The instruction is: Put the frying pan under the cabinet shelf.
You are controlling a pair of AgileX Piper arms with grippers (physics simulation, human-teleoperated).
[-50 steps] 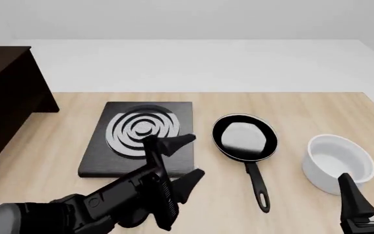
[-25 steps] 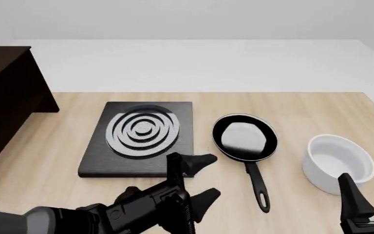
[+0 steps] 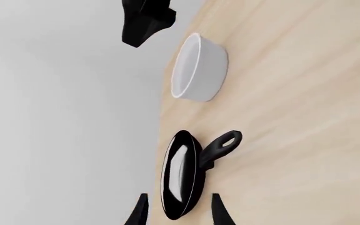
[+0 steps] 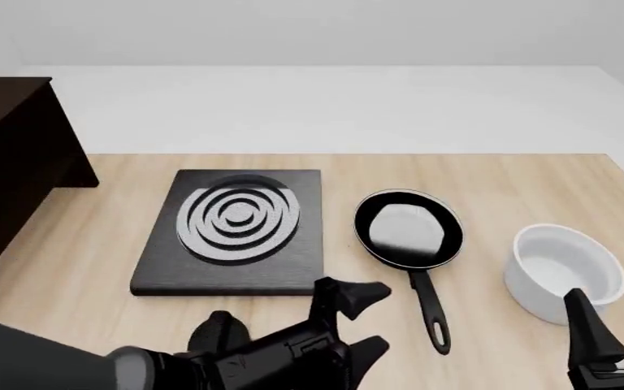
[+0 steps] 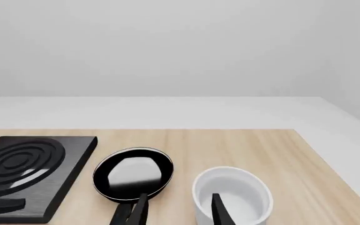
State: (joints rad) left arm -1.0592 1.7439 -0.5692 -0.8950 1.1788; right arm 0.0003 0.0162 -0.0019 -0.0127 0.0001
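The frying pan (image 4: 408, 230) lies flat on the table right of centre, its long handle (image 4: 432, 313) pointing toward the near edge. The cabinet shelf (image 4: 9, 175) stands at the far left, well away from the pan. My left gripper (image 4: 374, 318) is open, low over the table just left of the pan handle and not touching it. In the left wrist view the frying pan (image 3: 180, 176) sits ahead of the open left gripper (image 3: 178, 197). At the near right corner my right gripper (image 4: 616, 318) hangs open and empty beside the bowl; its wrist view shows the frying pan (image 5: 133, 174).
A black square stove plate (image 4: 234, 230) with silver rings lies between the cabinet and the pan. A white bowl (image 4: 567, 270) stands right of the pan, close to my right gripper. The table's far edge runs behind the stove plate and the pan.
My left gripper has swept right and toward the near edge, from over the stove plate's front to beside the pan handle. The right arm and the pan have not moved.
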